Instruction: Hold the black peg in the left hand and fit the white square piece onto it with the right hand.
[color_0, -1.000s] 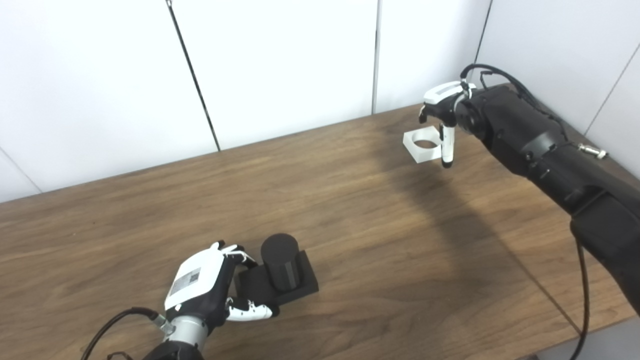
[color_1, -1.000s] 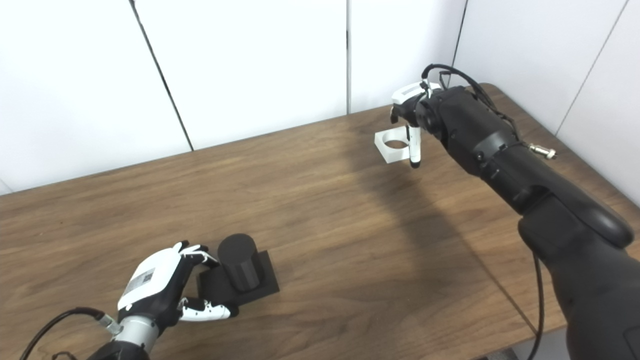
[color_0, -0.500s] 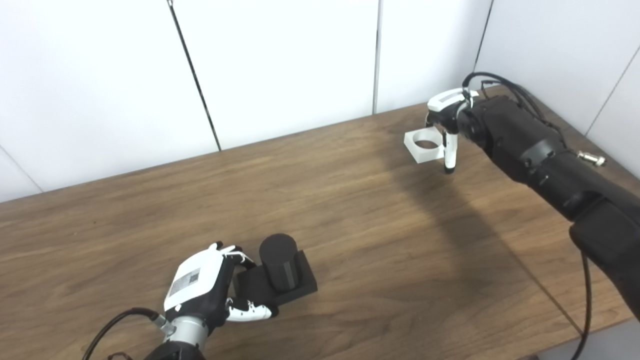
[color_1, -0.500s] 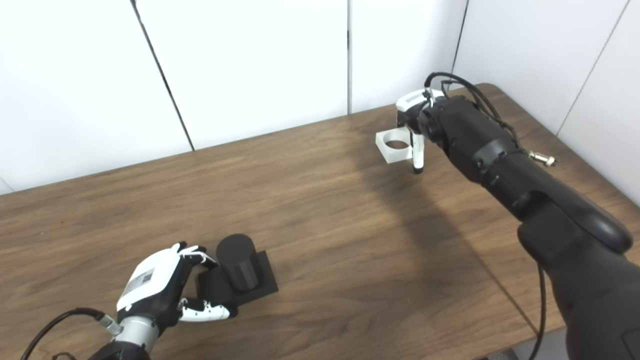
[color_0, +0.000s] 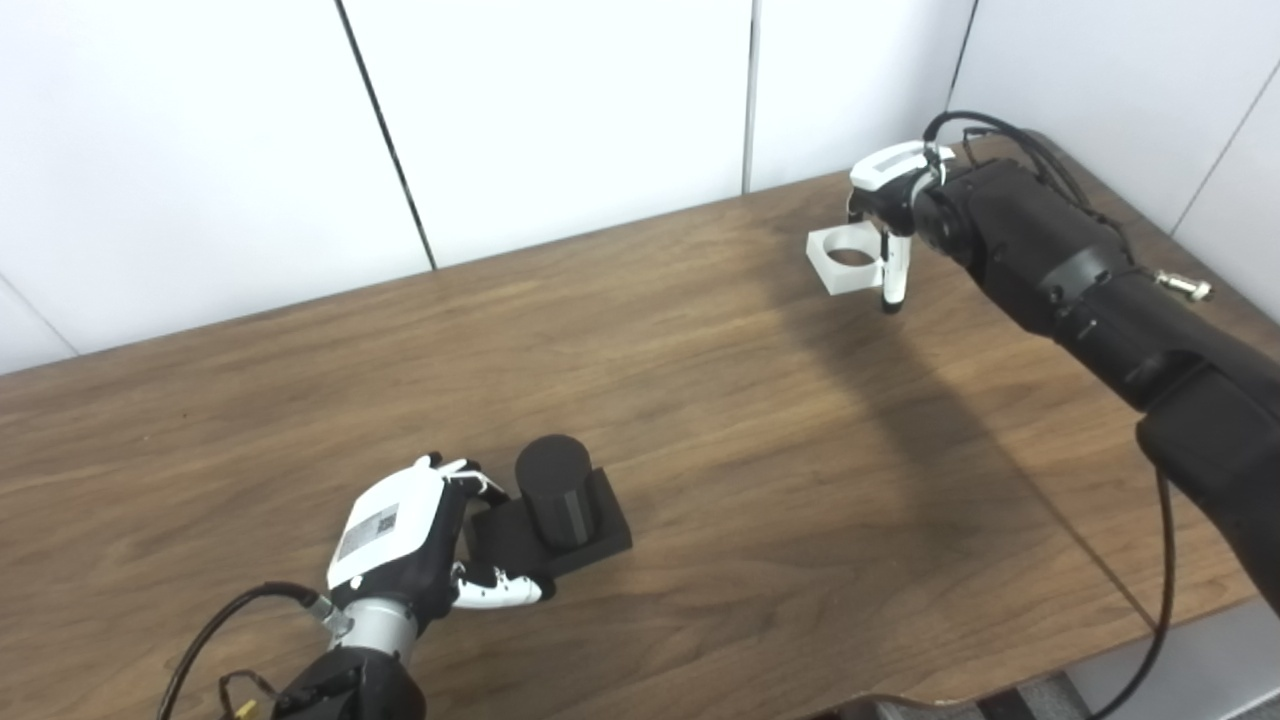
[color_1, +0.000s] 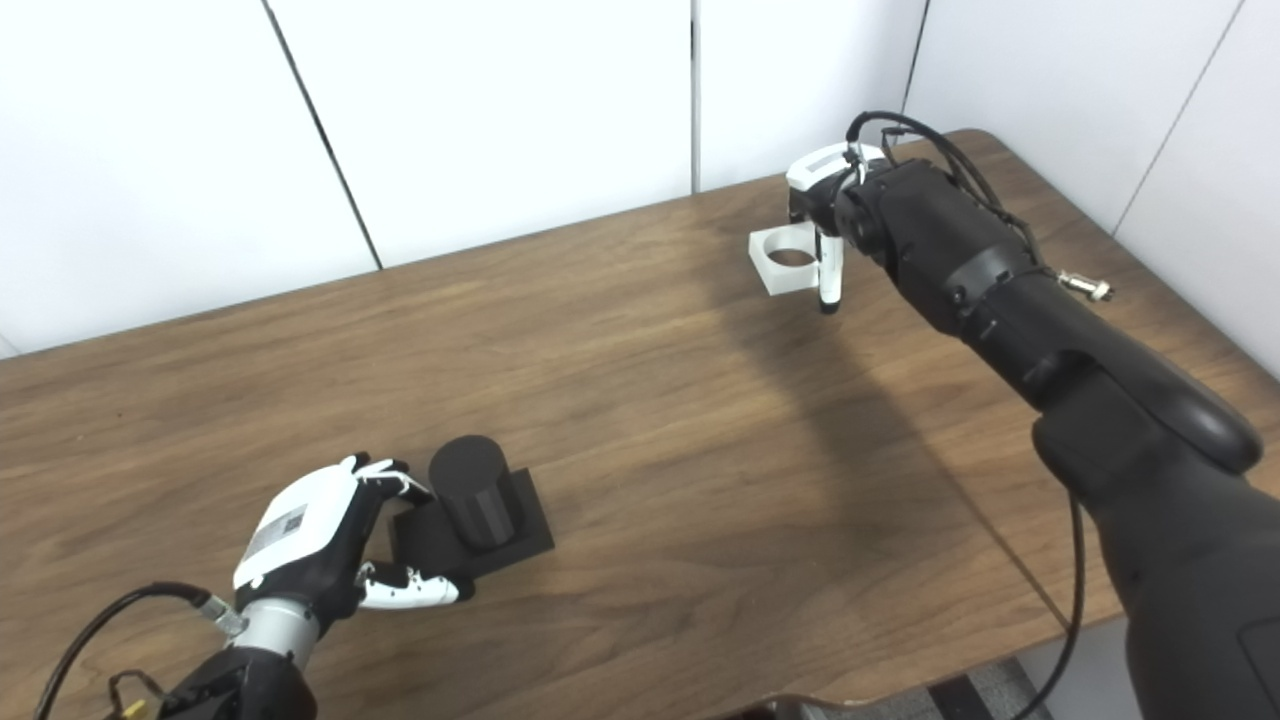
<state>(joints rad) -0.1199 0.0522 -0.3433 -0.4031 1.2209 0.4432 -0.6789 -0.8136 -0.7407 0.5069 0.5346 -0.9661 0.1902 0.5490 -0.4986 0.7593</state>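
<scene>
Found left hand (color_0: 420, 545) clasping the square base of the black peg (color_0: 553, 503) at seven o'clock, right hand (color_0: 885, 205) pinching the white square piece (color_0: 846, 263) at one o'clock on the table (color_0: 700, 420); best lifted level, hole facing down.

grey label on the left hand (color_0: 395, 525) is unreadable

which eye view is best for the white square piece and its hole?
Left eye view, marginally: the white square piece shows its round hole and front face slightly larger there, with the right robot hand covering only its right edge. The right eye view shows the same piece, similarly overlapped by a finger at its right side.
</scene>
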